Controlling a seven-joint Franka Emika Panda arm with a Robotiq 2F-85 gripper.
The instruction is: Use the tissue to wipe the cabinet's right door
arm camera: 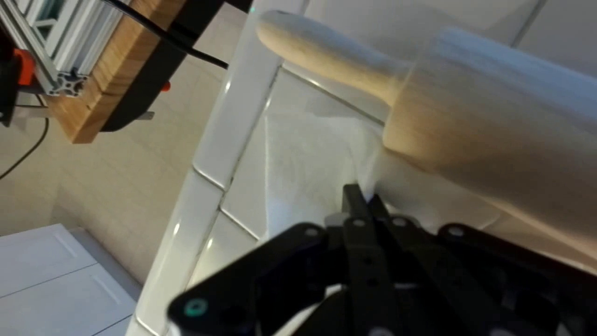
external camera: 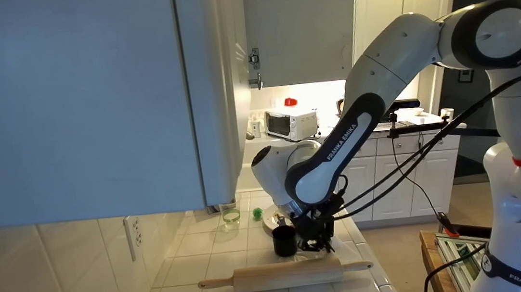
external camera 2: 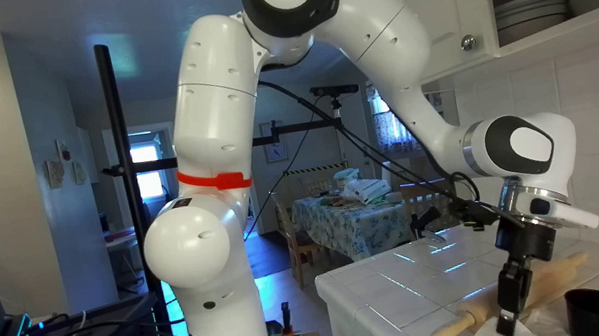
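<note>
Jaws almost together, pinching the tissue [arm camera: 303,168] near the robot-side edge of the table [arm camera: 228,130], probably leaving loose wiping area. Rolling pin [arm camera: 489,130] is lying just beside, maybe crowding the lift. In an exterior view, right door [external camera: 300,21] is standing open, high toward the far edge, likely for access.

Black is seen on the gripper [arm camera: 366,195] and the cup [external camera: 284,241], white on the tissue [arm camera: 305,163], grey on the cabinet's right door [external camera: 303,25]. The rolling pin [external camera: 286,276] is coloured light brown. The tablecloth [external camera 2: 351,228] is patterned blue and white.
</note>
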